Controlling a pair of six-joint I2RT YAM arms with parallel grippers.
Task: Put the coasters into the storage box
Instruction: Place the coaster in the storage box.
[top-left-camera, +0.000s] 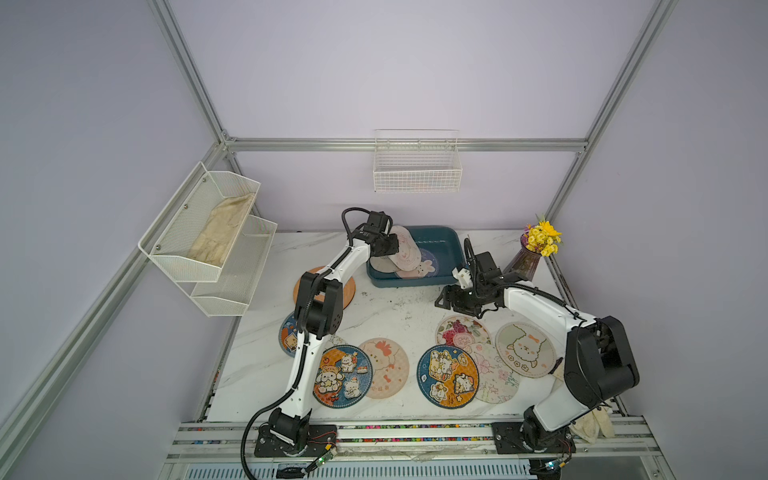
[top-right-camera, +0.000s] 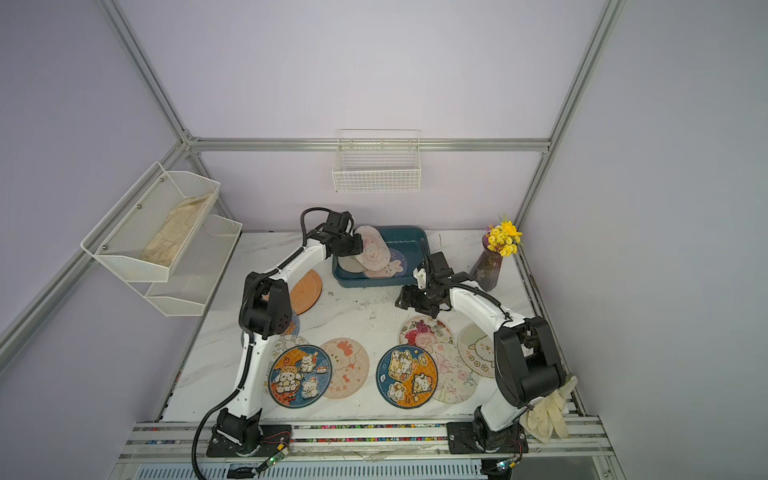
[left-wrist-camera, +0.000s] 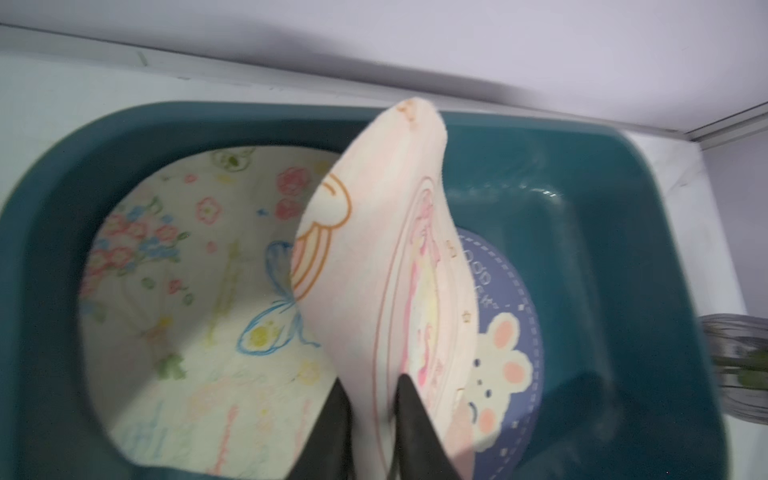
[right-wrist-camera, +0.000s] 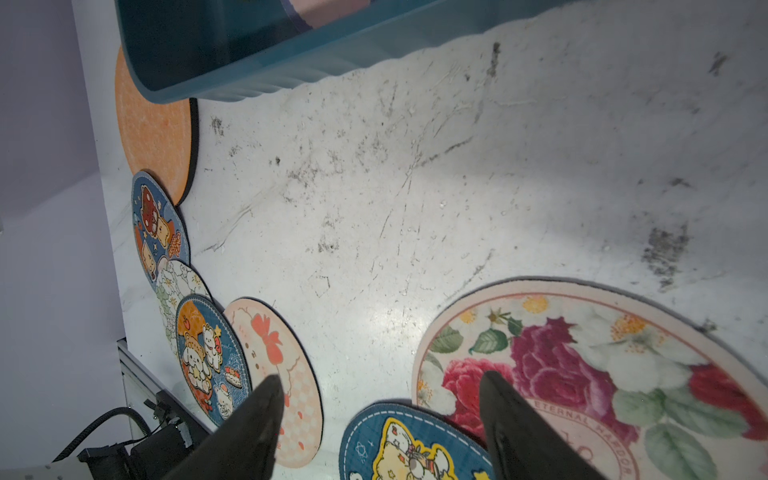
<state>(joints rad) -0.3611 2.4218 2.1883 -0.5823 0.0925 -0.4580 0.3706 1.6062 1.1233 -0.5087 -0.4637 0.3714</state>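
Nine coasters (top-left-camera: 447, 376) on table (top-left-camera: 386, 316) (two in box (top-left-camera: 451, 249)).

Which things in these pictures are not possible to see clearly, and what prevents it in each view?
Left wrist view: blur; whether the left gripper grips the pink coaster or only flanks it is unclear.
In a top view: the left arm hides most of a navy coaster.
Right wrist view: the picture's edge cuts off the box.
Right wrist view: a finger covers part of the rose coaster lettering.
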